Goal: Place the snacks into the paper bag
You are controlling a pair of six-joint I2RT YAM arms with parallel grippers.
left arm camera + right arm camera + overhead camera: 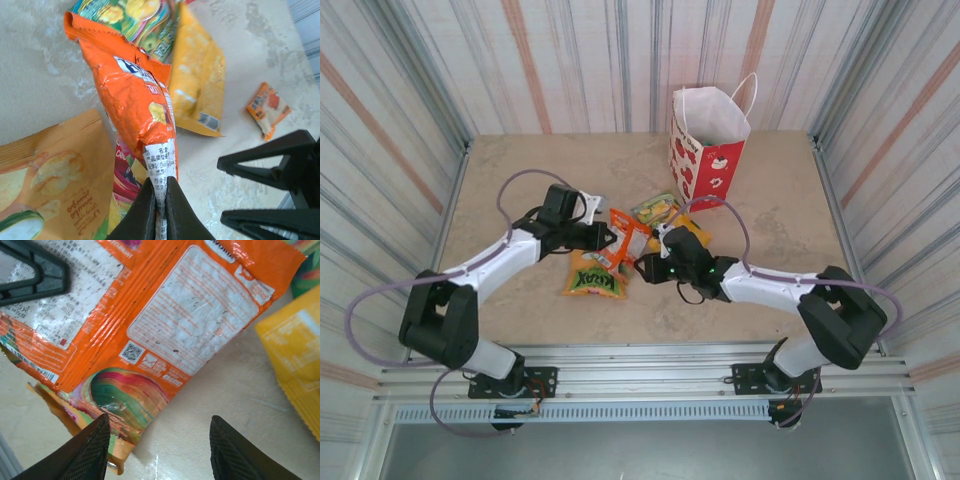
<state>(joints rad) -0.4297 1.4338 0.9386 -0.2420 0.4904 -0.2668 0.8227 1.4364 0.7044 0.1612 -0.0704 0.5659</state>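
The left gripper (161, 189) is pinched shut on the printed end of an orange packet (132, 95), whose long axis runs straight out from the fingers. The right gripper (160, 420) stands spread and empty, just short of that same packet's other face. The other snacks (665, 215) lie around them mid-table. The bag (708, 145) stands upright at the far edge, beyond and right of the left gripper, mouth up. Hardly any bare table (520, 180) lies between pile and bag. The wall (620, 60) sits close behind it, so the approach looks best from above.
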